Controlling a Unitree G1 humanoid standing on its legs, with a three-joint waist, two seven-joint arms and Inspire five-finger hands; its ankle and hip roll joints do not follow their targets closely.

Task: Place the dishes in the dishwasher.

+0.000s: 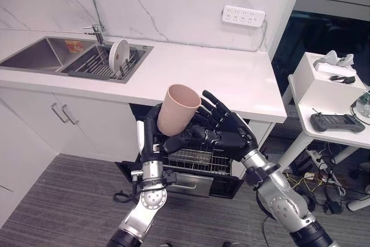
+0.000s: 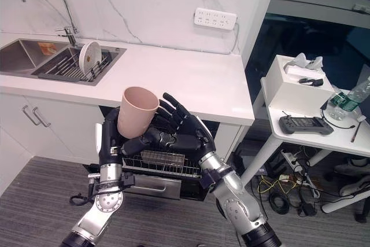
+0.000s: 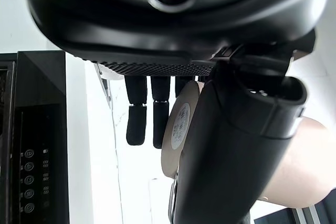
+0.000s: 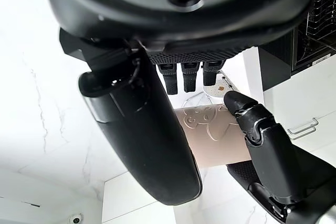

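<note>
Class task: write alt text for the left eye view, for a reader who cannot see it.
The left hand grips a pink cup above the open dishwasher, the right hand open beside it. A plate stands in the sink rack.

One pink cup (image 1: 178,108), one white plate (image 1: 118,56), two hands (image 1: 151,133) (image 1: 222,125)

The lower part of the pink cup (image 1: 178,109) partly hides the left robot hand (image 1: 152,137). The right robot hand (image 1: 227,128) covers much of the dishwasher rack (image 1: 196,160); what lies in the rack cannot be told. The sink (image 1: 34,53) is cut off by the picture's left edge. The white plate (image 1: 119,56) stands partly hidden in its drainer.
</note>
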